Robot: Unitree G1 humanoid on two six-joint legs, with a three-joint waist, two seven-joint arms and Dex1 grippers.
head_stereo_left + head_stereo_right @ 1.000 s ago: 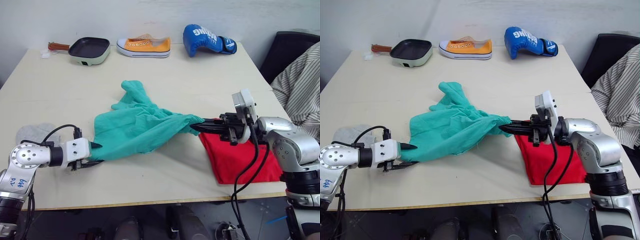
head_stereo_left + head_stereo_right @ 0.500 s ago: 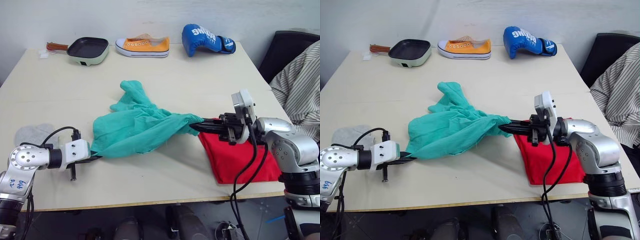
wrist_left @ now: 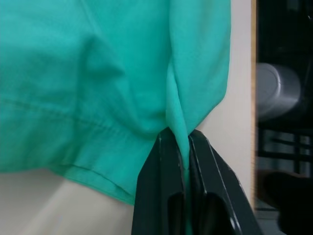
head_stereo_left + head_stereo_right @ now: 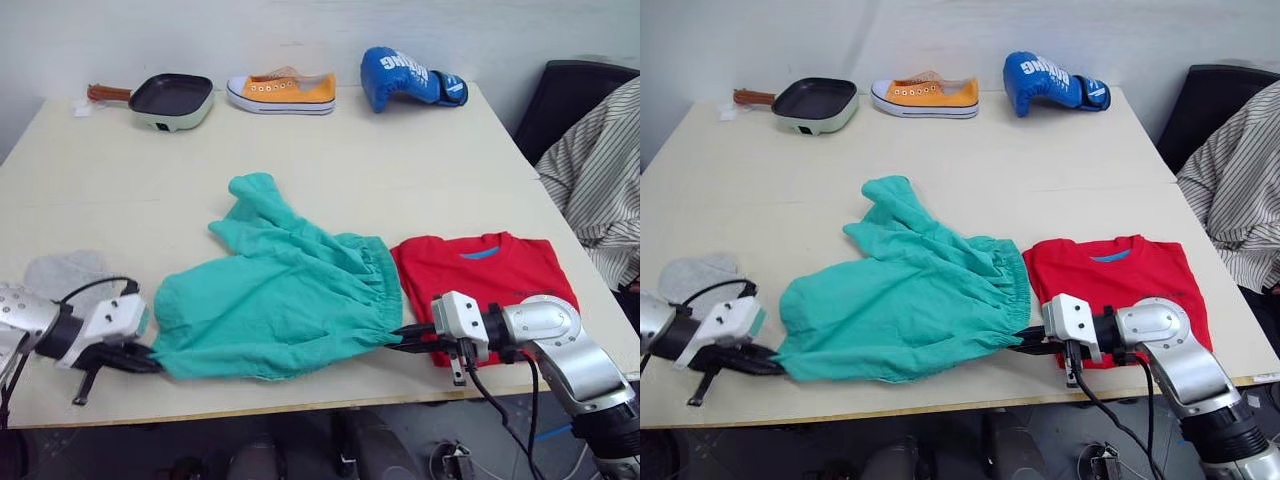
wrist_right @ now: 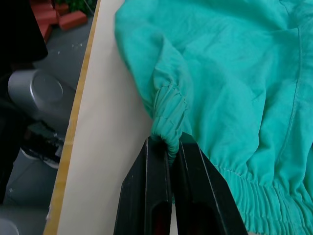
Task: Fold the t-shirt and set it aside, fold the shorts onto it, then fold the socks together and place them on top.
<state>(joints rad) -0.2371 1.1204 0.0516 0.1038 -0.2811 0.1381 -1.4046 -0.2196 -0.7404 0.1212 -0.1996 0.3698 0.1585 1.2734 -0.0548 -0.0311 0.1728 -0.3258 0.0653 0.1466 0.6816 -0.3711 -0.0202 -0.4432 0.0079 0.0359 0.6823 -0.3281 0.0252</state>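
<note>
The teal-green shorts (image 4: 280, 300) lie spread flat near the table's front edge, one leg trailing back toward the middle. My left gripper (image 4: 148, 360) is shut on the shorts' front-left hem corner (image 3: 182, 142). My right gripper (image 4: 393, 342) is shut on the gathered waistband (image 5: 168, 125) at the front right. The folded red t-shirt (image 4: 490, 280) lies flat just right of the shorts, behind my right gripper. The light grey socks (image 4: 62, 274) rest at the left, behind my left arm.
Along the far edge stand a black pan with a green rim (image 4: 172, 98), an orange sneaker (image 4: 283, 92) and a blue boxing glove (image 4: 408, 78). A striped cloth (image 4: 600, 190) hangs over a dark chair beyond the table's right edge.
Both grippers pulled the shorts toward the front edge and the right one lowered, so they now lie spread flat. The right gripper came off the t-shirt's far side, which now shows.
</note>
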